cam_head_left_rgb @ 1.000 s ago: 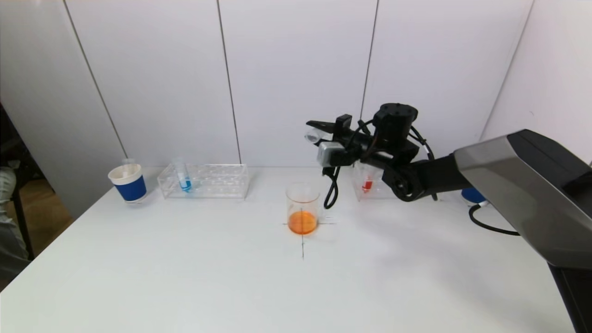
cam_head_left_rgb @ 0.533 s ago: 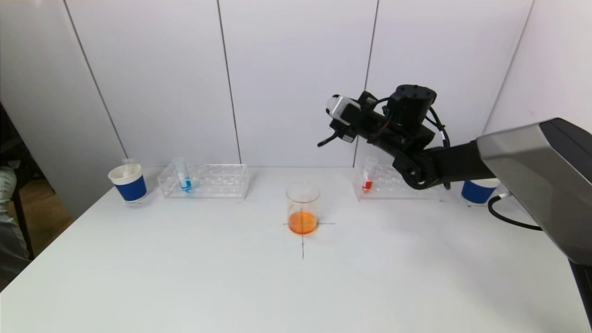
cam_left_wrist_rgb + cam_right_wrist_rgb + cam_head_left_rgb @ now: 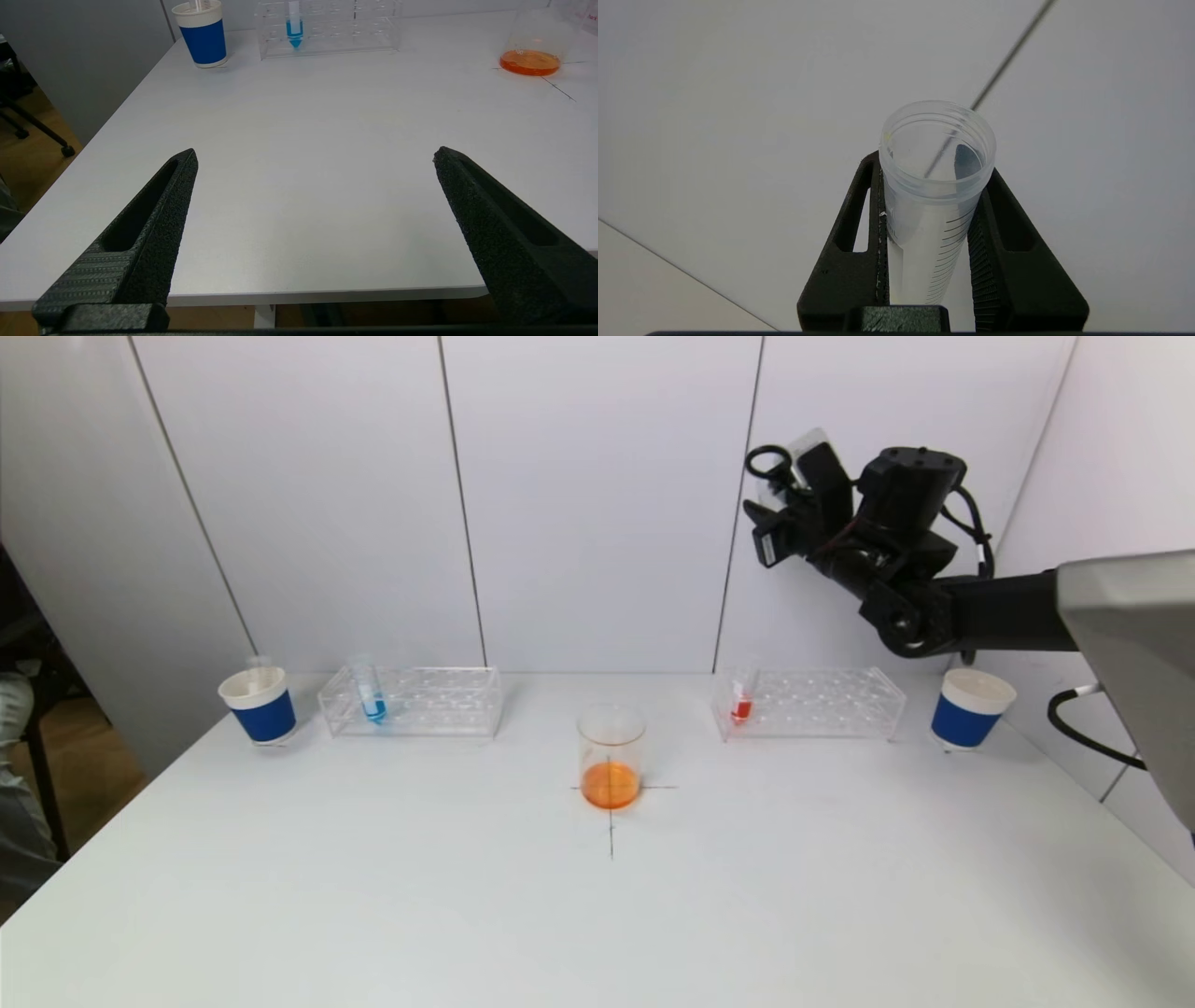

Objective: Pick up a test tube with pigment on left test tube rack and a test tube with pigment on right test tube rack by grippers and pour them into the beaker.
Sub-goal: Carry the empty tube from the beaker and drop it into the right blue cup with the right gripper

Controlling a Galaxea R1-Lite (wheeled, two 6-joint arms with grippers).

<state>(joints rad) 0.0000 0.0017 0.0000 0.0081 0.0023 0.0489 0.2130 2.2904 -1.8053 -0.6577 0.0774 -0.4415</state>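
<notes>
A glass beaker (image 3: 611, 756) with orange liquid stands at the table's middle on a cross mark. The left rack (image 3: 411, 702) holds a tube with blue pigment (image 3: 370, 693). The right rack (image 3: 812, 702) holds a tube with red pigment (image 3: 742, 700). My right gripper (image 3: 805, 462) is raised high above the right rack, near the wall. In the right wrist view the right gripper (image 3: 936, 161) is shut on a clear, empty-looking test tube (image 3: 934, 210), mouth facing the camera. My left gripper (image 3: 315, 156) is open and empty, low by the table's near edge, outside the head view.
A blue-and-white paper cup (image 3: 259, 705) stands left of the left rack, another cup (image 3: 969, 709) right of the right rack. The left wrist view shows the left cup (image 3: 202, 28), the blue tube (image 3: 294, 30) and the beaker (image 3: 530, 51) far off.
My right arm has swung up and to the right, away from above the beaker, turning the held tube from tipped over to mouth-up. The right rack and cup are uncovered now.
</notes>
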